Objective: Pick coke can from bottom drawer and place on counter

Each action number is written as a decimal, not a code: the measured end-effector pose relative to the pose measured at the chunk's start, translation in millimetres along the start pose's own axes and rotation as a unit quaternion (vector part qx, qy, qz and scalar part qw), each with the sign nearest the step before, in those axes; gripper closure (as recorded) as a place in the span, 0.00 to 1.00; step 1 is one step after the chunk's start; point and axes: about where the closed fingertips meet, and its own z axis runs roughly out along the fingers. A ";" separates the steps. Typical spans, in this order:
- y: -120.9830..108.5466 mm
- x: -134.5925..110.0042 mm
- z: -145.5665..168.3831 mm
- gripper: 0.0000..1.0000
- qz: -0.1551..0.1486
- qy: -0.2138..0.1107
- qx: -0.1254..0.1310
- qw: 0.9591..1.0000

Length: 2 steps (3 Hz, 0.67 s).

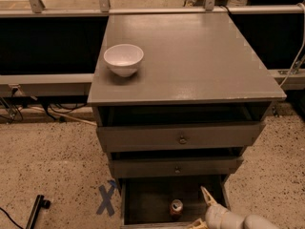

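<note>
The coke can (pixel 176 207) stands upright in the open bottom drawer (pixel 147 202), near its front, silver top showing. My gripper (pixel 201 209) reaches in from the lower right, its two pale fingers spread open just to the right of the can, not touching it. One finger (pixel 207 195) points up over the drawer, the other lies at the picture's bottom edge. The counter (pixel 190 56) is the grey top of the cabinet above.
A white bowl (pixel 123 59) sits on the counter's left side. Two upper drawers with small knobs (pixel 181 139) are slightly pulled out. A blue X mark (pixel 107 199) is taped on the speckled floor left of the cabinet. A black tool (pixel 35 211) lies at lower left.
</note>
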 end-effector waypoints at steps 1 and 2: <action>4.8 9.3 32.2 0.00 -0.028 0.007 -0.007 1.000; 1.3 23.5 62.4 0.00 -0.009 -0.008 -0.013 1.000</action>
